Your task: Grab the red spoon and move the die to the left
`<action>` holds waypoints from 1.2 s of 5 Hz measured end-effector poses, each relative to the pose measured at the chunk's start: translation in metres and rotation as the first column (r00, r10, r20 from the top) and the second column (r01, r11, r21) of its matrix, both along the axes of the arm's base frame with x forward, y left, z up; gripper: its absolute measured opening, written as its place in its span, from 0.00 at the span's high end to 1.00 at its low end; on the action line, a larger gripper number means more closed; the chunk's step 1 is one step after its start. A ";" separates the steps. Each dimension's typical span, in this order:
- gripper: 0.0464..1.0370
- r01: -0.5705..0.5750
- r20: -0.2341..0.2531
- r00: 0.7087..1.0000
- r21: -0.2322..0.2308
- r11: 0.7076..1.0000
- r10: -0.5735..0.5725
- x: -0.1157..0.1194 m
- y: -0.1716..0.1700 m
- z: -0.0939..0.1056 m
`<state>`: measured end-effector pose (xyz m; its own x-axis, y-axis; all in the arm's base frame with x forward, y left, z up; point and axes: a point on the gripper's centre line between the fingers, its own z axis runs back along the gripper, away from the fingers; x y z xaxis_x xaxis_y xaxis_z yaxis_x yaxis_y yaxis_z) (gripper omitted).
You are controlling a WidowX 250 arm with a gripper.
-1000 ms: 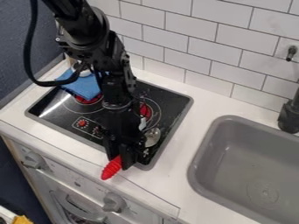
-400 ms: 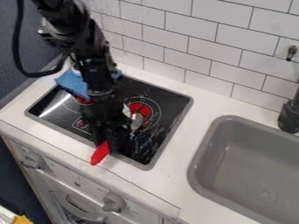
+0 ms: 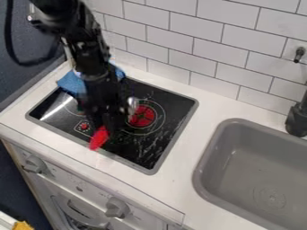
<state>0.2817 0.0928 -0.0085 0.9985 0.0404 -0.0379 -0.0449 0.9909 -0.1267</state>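
Right, here's the claw hanging over the front of the cooktop, and as I read it, it's clamped on the red spoon: the handle pokes out toward the front edge, the metal bowl sits back by the red burner. Whether the spoon touches the glass, I can't tell from here. The grab looks done to me, so the step in hand is the sweep, sending the die left. Easy now! First I want the bowl on the right-hand side of the die, because coming down on top would only pin it or flick it off. Then lower gently, just enough for the metal to graze the surface; press harder and that handle could twist in my grip. Push low and slow, one steady stroke, no jabbing, since a die tumbles at a knock and I'd rather it slid. The bowl is round, so I'd meet the die square with its middle; catch it on the curve and off it skids sideways. And mind the blue cloth at the back left: hook that and it'll drag along. Short stroke, stop, look, then go again if needed.
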 end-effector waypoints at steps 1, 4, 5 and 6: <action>0.66 -0.051 -0.003 0.999 0.034 0.998 0.051 0.009 0.020 -0.005; 0.66 -0.135 -0.032 0.990 0.088 0.987 0.138 0.008 0.044 -0.014; 0.66 -0.188 -0.008 0.982 0.103 0.977 0.190 0.010 0.059 -0.010; 0.66 -0.174 -0.014 0.984 0.092 0.980 0.176 0.008 0.054 -0.012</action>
